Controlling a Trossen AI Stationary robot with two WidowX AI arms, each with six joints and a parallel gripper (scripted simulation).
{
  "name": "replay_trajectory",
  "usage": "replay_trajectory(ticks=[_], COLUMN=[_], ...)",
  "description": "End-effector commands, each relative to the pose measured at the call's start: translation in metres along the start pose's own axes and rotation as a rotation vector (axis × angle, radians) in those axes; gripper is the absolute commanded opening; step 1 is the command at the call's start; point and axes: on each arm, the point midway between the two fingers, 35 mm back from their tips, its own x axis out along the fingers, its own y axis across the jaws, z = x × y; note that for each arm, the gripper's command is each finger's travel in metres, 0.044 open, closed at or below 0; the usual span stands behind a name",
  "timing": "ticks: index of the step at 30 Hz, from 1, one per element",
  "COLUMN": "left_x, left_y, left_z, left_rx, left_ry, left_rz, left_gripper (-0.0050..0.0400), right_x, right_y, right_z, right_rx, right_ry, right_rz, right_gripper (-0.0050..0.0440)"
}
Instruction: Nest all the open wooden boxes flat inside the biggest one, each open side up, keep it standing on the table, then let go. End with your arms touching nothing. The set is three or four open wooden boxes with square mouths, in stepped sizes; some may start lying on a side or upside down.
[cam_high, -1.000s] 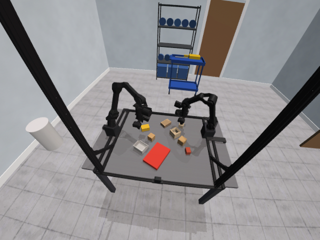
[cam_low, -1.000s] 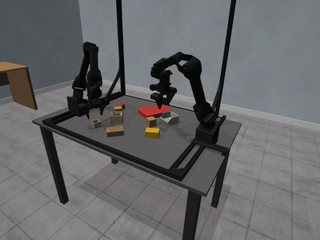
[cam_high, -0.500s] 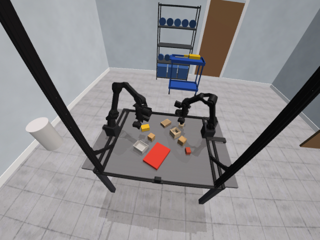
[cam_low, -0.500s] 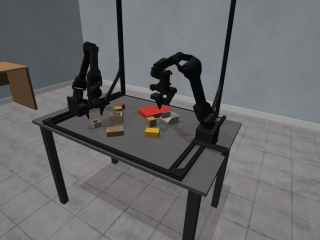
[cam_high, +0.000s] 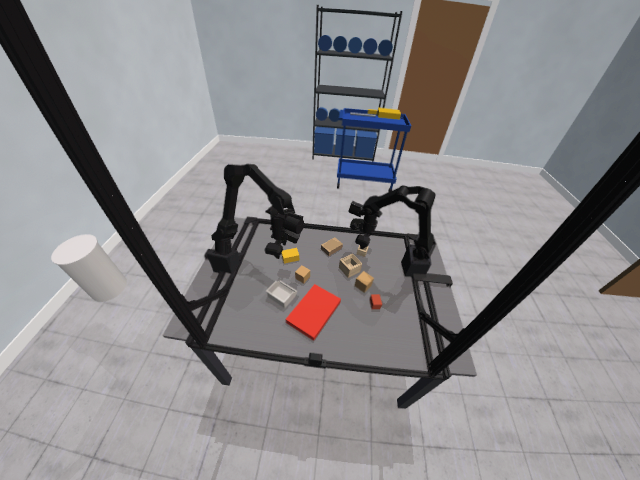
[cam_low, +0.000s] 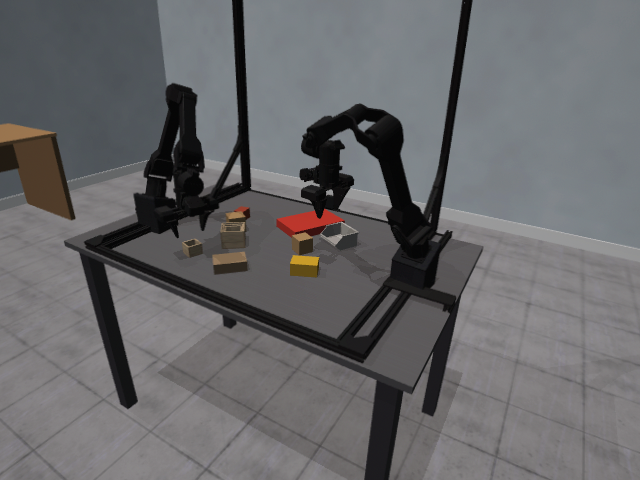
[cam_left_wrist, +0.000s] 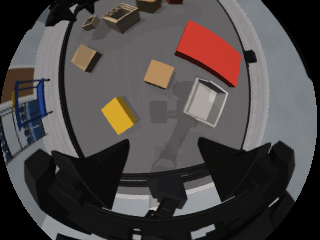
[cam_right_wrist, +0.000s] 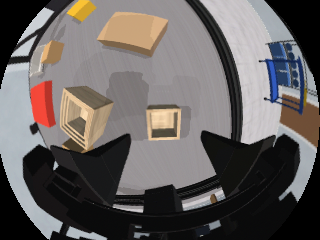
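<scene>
Near the far edge of the table, on the right arm's side in the top view, the small box is partly covered by the right claw. The big box is seen just beside it, further in from that edge, with smaller rims inside. The left claw is held over the opposite half, toward the other short edge.

In the exterior view, both boxes are seen standing mouth up, apart. The small one is set closer to the table's long near edge and to the corner by the right arm. Both claws are spread and raised, with nothing pinched.

In the left wrist view, the yellow block and grey tray are seen ahead of widely parted fingers; no part in the nesting seems meant for them.

In the right wrist view, the small box is framed between spread fingers, its mouth unobstructed. The last nesting step is judged to be in hand: a straight descent is called for, then a grip on opposite walls, a lift clear of the big box's rim, and a level, squared lowering inside.
</scene>
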Motion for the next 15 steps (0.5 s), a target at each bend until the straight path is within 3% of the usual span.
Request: replay_trajectory(ticks=[1, 11, 15], left_x=[0.0001, 0.0001, 0.0001], left_y=[0.0001, 0.0001, 0.0001], left_z=[0.0000, 0.0000, 0.0000], left_rx=[-0.001, -0.001, -0.001], left_ry=[0.000, 0.000, 0.000], left_rz=[0.000, 0.000, 0.000], left_gripper=[0.0400, 0.0400, 0.0400], right_x=[0.0000, 0.0000, 0.0000], right_y=[0.0002, 0.0001, 0.0002], right_z=[0.0001, 0.0000, 0.0000], right_rx=[-0.001, -0.014, -0.136], right_ry=[0.000, 0.000, 0.000], right_rz=[0.000, 0.000, 0.000], right_gripper=[0.0400, 0.0400, 0.0400])
